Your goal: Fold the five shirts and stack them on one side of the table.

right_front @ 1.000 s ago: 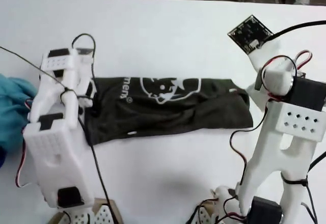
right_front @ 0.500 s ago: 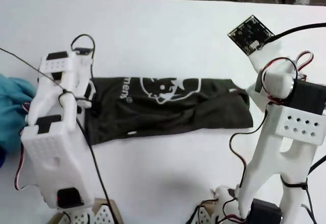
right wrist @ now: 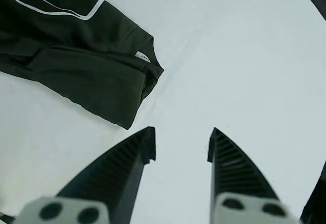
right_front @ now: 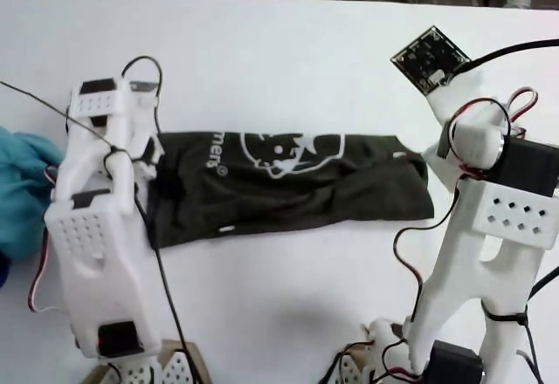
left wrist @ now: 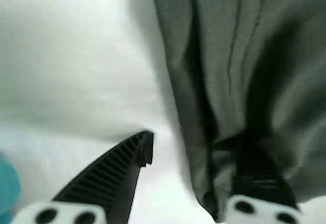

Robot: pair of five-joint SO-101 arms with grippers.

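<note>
Change noted: the left arm [right_front: 92, 227] has shifted slightly back toward the black shirt [right_front: 288, 183] since half a second ago. The shirt and the right arm [right_front: 493, 218] lie as they did.

At the left edge, a bunched teal cloth [right_front: 19, 188] lies on the white table [right_front: 288, 52], close against the left arm's flank. The left gripper [left wrist: 201, 158] is released, with its jaws spread astride the shirt's left end: one finger over bare table, the other over the fabric. In the high view the arm's body hides that end of the shirt, and a black cable [right_front: 162, 270] runs down across the arm.

The shirt lies mid-table, folded to a long band with its white print up. The right gripper [right wrist: 178, 142] is released, its jaws apart over bare table just beside the shirt's right end and not touching it. The right arm overhangs that corner in the high view.
</note>
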